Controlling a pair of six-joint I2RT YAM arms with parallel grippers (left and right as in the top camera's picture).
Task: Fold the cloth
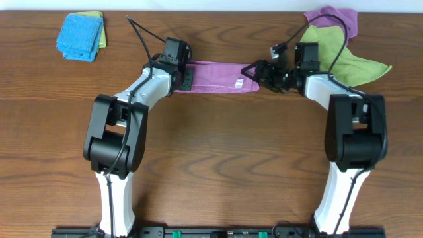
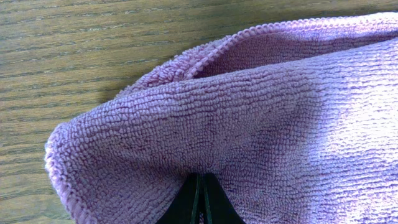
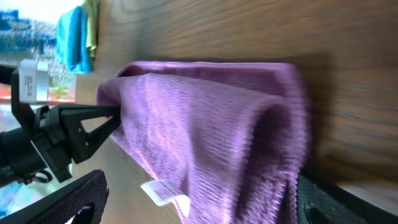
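The cloth (image 1: 218, 76) lies as a long lilac strip on the far middle of the table, its white tag (image 1: 238, 82) near the right end. My left gripper (image 1: 188, 75) is shut on the strip's left end. In the left wrist view the black fingertips (image 2: 202, 186) pinch together with the cloth (image 2: 249, 124) lying smooth beneath them. My right gripper (image 1: 253, 73) is open at the right end. In the right wrist view its fingers (image 3: 71, 202) stand wide apart on either side of the cloth (image 3: 211, 118), with the tag (image 3: 165, 191) hanging between them.
A folded blue cloth (image 1: 79, 36) on a lime-green one sits at the back left. Another purple cloth (image 1: 334, 20) and a lime-green cloth (image 1: 360, 66) lie at the back right, behind my right arm. Bare wood lies in front of the strip.
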